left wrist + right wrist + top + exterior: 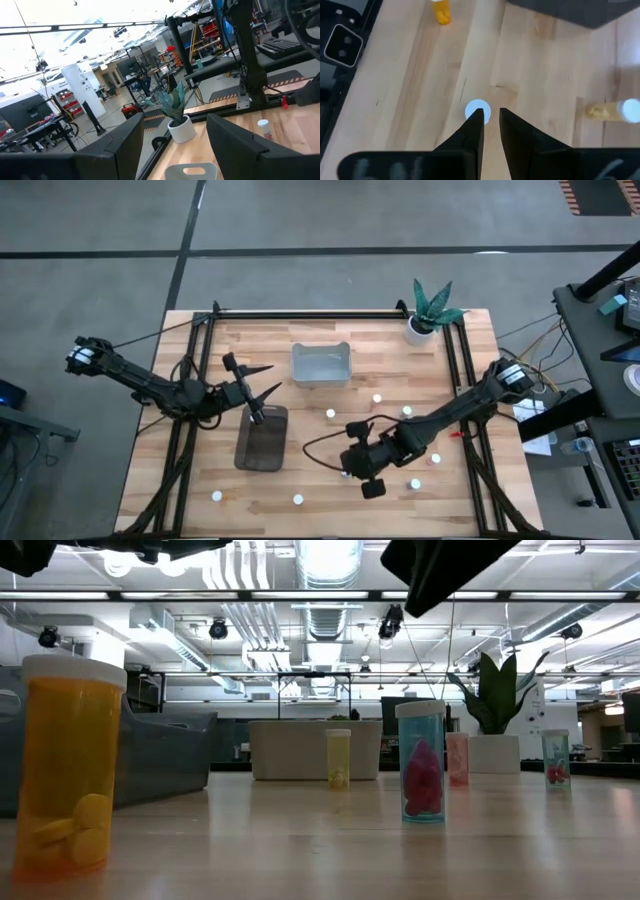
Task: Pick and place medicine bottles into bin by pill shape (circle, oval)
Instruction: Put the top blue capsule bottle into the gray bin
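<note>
Several medicine bottles scattered on surface around our right hand; its fingers nearly together, white-capped bottle just beyond tips. Left hand spread apart over dark bin; clear bin and plant pot farther off.

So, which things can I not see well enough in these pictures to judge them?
- Pill shape in most bottles: in the high view only white caps show.
- Bottle under the right claw: in the right wrist view its cap hides the contents.
- Dark bin: the left claw hangs over its far end; the low view shows only its wall, so what is inside is unknown.
- Clear bin: its contents are too small to make out.
</note>
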Controlling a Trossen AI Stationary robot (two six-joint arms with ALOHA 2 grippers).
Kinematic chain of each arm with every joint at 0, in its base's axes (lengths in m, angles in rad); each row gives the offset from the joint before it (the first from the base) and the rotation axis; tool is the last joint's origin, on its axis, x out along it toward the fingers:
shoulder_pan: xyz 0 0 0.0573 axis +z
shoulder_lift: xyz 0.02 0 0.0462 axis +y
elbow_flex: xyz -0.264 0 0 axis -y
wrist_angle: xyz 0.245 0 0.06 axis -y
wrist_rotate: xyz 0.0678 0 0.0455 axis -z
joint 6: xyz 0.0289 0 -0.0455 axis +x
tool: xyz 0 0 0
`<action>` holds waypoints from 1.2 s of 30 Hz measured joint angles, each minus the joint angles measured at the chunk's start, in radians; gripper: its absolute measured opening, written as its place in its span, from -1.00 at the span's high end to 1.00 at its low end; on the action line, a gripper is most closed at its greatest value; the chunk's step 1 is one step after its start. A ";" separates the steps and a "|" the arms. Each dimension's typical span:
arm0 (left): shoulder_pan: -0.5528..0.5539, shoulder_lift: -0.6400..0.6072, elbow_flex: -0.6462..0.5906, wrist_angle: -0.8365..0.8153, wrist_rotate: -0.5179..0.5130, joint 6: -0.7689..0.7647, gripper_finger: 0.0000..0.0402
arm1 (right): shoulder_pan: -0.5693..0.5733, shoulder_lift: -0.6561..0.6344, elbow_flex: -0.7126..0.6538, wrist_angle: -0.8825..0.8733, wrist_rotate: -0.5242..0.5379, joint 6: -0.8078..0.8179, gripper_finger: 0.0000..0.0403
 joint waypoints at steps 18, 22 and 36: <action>0.000 0.000 0.000 0.002 0.000 -0.001 0.00 | 0.005 0.035 0.023 0.001 0.001 0.082 -0.10; 0.000 0.000 0.000 0.001 0.000 -0.001 0.00 | 0.005 0.042 0.019 0.002 0.001 0.072 -0.26; 0.001 0.000 0.000 0.001 0.001 -0.001 0.00 | 0.002 0.167 0.008 0.031 0.000 0.044 -0.21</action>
